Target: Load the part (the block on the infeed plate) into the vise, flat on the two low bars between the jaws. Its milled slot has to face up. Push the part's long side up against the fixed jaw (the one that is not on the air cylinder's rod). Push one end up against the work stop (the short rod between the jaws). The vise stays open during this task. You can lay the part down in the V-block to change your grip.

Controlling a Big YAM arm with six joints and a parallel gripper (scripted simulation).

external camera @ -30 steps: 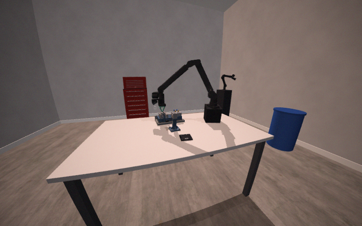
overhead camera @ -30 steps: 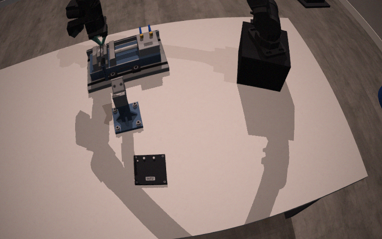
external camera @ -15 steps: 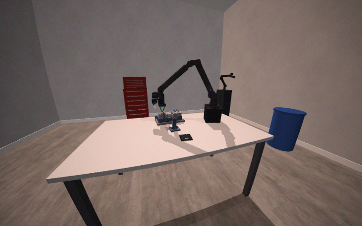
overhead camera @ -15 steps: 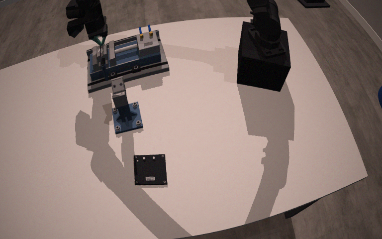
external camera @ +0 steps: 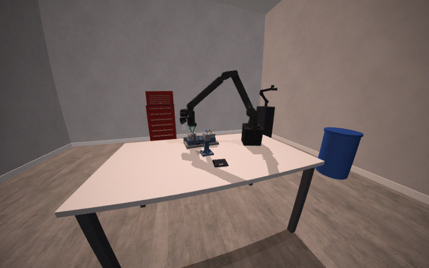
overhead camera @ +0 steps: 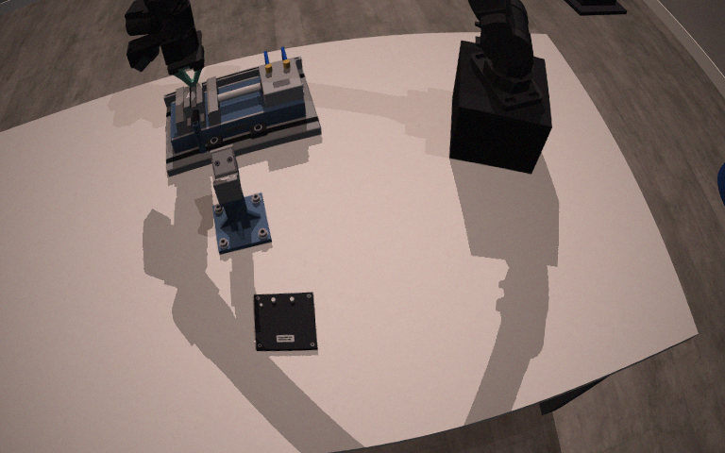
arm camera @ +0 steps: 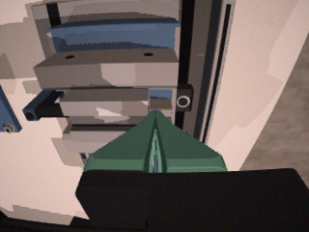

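The grey part (overhead camera: 192,100) (arm camera: 115,111) lies in the open vise (overhead camera: 240,114) (external camera: 199,139), between the fixed jaw (overhead camera: 179,102) on the left and the moving jaw (overhead camera: 211,101) (arm camera: 106,72). The dark work stop rod (overhead camera: 194,120) (arm camera: 42,103) sits at the part's near end. My gripper (overhead camera: 191,81) (external camera: 191,130) (arm camera: 155,117) is shut with nothing between its green fingers. Its tips are down at the part's far end, opposite the stop. I cannot tell whether they touch it. The part's slot is too small to make out.
The V-block (overhead camera: 224,162) stands on a blue-based post (overhead camera: 242,226) just in front of the vise. The black infeed plate (overhead camera: 284,321) (external camera: 220,162) lies bare nearer the front. The arm's black base (overhead camera: 499,114) stands at the right rear. The table's far edge is close behind the vise.
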